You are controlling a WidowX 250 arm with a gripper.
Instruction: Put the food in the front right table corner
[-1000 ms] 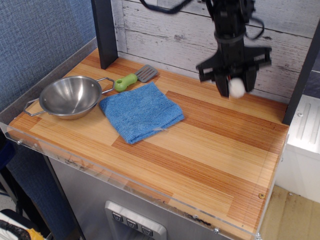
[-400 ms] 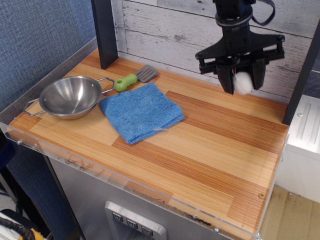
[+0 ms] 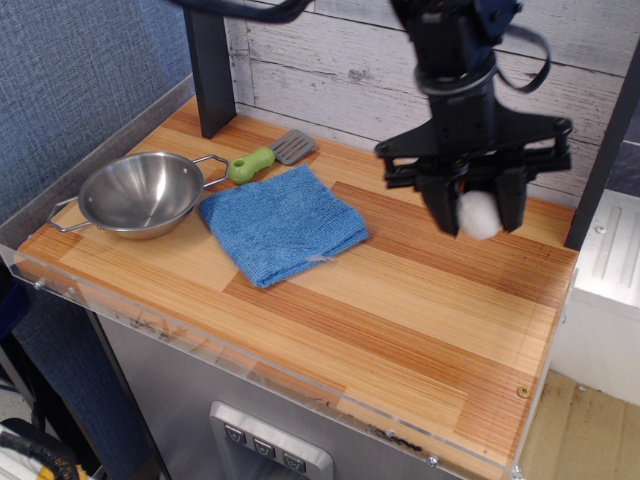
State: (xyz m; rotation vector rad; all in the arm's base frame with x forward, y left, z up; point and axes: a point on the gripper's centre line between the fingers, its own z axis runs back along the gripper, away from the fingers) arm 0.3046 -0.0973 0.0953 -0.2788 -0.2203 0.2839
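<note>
1 arm vertical, wrist down, pincer (image 3: pixel 472 212) clamped on food (image 3: pixel 478 214), held above table

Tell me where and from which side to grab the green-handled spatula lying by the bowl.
Grip the spatula on its green handle, coming straight down from above, since it lies flat on the table and the handle is its thickest part. Set the claw across the handle's length. The cloth and bowl handle crowd the handle's lower end, so aim mid-handle.
</note>
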